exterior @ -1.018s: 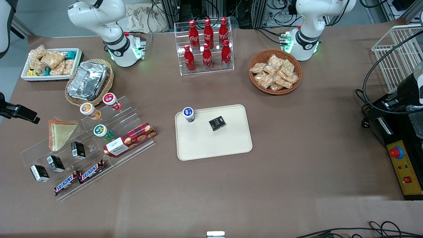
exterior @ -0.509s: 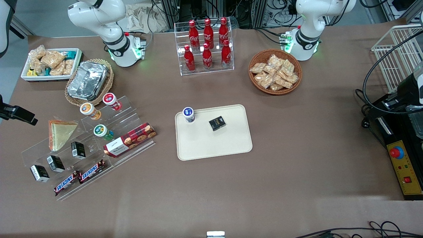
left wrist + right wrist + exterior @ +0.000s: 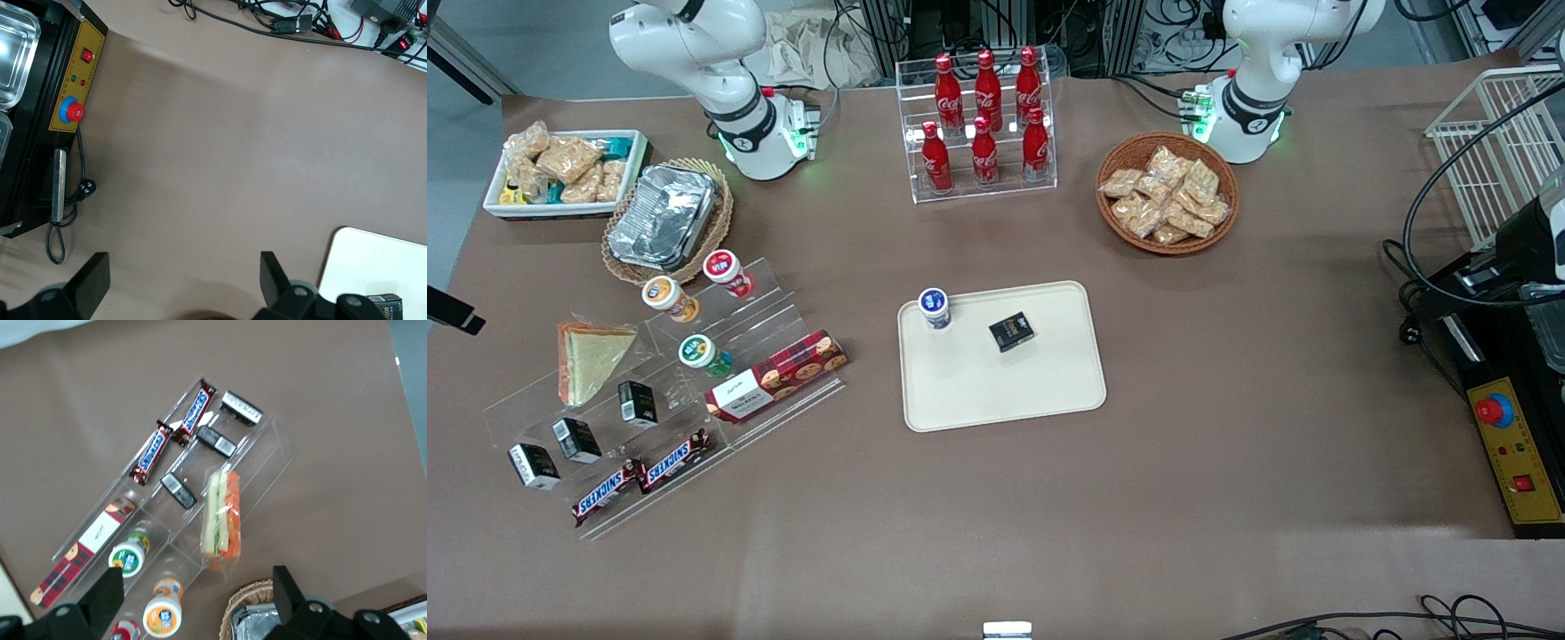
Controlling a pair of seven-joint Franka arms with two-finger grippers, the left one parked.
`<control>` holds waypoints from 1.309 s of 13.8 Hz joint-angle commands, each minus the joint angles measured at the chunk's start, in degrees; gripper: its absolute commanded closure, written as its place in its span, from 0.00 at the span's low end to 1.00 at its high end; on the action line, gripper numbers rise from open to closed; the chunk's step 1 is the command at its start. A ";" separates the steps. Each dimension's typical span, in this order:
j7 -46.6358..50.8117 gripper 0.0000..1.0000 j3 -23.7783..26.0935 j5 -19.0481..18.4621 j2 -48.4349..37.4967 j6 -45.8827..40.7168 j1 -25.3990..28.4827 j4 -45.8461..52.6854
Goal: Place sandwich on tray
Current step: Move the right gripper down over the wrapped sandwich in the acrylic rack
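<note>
The sandwich [image 3: 589,357] is a clear-wrapped wedge with pale bread faces. It leans on the upper step of a clear acrylic stand [image 3: 649,391] toward the working arm's end of the table. The right wrist view shows the sandwich [image 3: 221,515] edge-on, with its orange and green filling. My gripper [image 3: 198,592] hangs open high above the table, beside the stand, with nothing between its fingers. Only a dark tip of it [image 3: 452,311] shows in the front view. The cream tray [image 3: 996,396] lies at the table's middle and carries a blue-lidded cup [image 3: 935,307] and a small black box [image 3: 1011,332].
The stand also holds lidded cups [image 3: 704,354], small black boxes [image 3: 576,439], a tartan biscuit box [image 3: 775,375] and Snickers bars [image 3: 640,476]. A foil container in a wicker basket [image 3: 665,218] and a white snack bin [image 3: 565,173] sit farther from the camera. A cola rack [image 3: 983,129] stands at the table's back edge.
The dark gripper tip in the front view has slid outward toward the frame's edge, away from the stand. Sandwich, tray and everything else have stayed put.
</note>
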 commanded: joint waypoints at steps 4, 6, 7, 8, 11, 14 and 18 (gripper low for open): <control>1.74 0.01 -3.56 4.34 -0.08 2.19 -0.57 -3.23; 1.83 0.01 -3.65 4.89 0.27 5.77 -0.75 -5.94; 1.83 0.01 -3.65 4.89 0.35 9.19 -0.75 -8.83; 1.83 0.01 -3.65 4.98 0.44 11.92 -0.84 -11.47; 1.75 0.01 -3.66 5.07 2.46 18.61 -2.15 -17.55; 1.83 0.01 -3.57 5.59 5.44 20.21 -2.07 -18.44; 1.75 0.01 -3.39 7.88 6.68 21.87 -1.81 -21.16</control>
